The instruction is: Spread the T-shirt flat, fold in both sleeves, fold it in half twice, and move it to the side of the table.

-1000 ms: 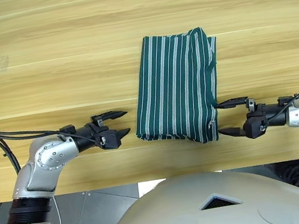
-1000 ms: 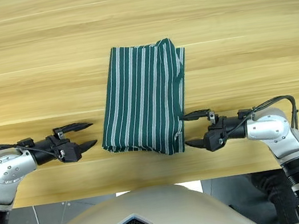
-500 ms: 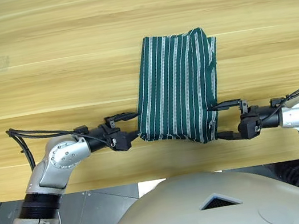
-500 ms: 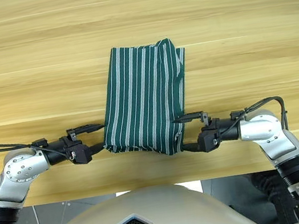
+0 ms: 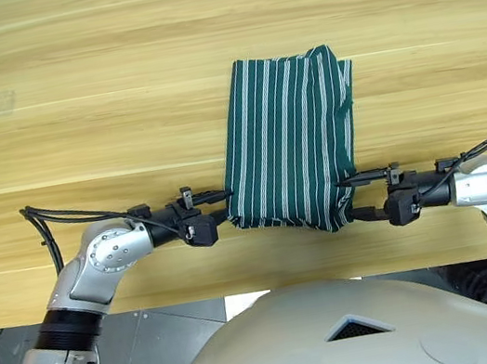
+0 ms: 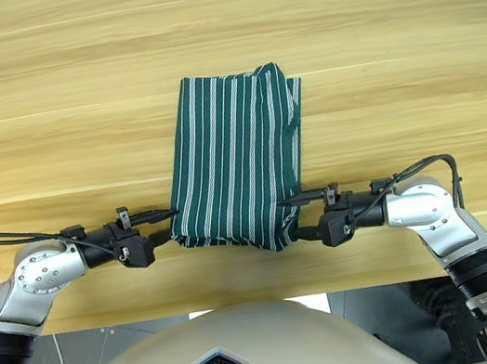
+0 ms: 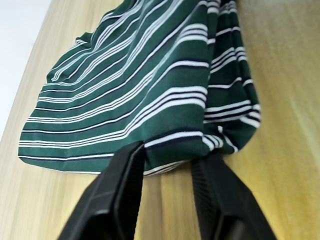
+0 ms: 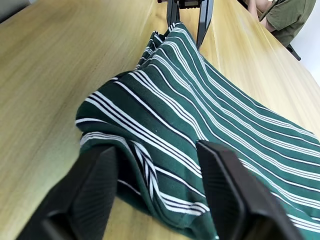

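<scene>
The striped T-shirt (image 5: 289,146) lies folded into a narrow rectangle on the table (image 5: 96,95), its near edge close to the robot's side. A second ago both grippers stood off from its near corners. The left gripper (image 5: 220,210) and right gripper (image 5: 352,198) have since slid in, each now straddling a corner with its fingers apart and cloth between them, not yet pinched. The shirt itself has not moved. This looks like the set-up for gripping the near edge for a half fold.

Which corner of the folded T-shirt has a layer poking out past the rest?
The far right corner of the T-shirt: one layer juts out sideways there; the other three look even.
</scene>
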